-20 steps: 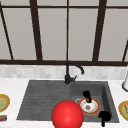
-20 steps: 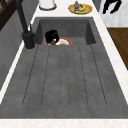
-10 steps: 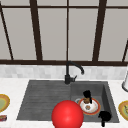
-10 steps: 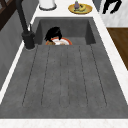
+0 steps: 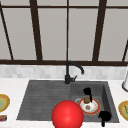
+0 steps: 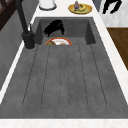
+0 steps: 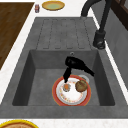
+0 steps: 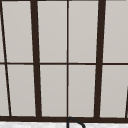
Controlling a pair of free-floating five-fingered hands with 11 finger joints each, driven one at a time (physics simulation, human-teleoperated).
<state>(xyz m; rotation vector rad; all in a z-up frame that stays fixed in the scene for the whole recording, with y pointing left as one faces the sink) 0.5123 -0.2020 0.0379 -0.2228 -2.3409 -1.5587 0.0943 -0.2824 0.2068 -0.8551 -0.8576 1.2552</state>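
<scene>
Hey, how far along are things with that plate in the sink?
Done: red-rimmed white plate sits in the grey sink basin. In hand: left hand points a finger down at the small orange piece, not gripping. Left: round brown piece on the plate; right hand hovers by the front rim.

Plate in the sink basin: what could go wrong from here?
1. The left hand reaches down over the plate, a fingertip by the small orange piece; a push might slide it off.
2. The brown round item sits near the rim and could roll.
3. The faucet stands close behind.
</scene>
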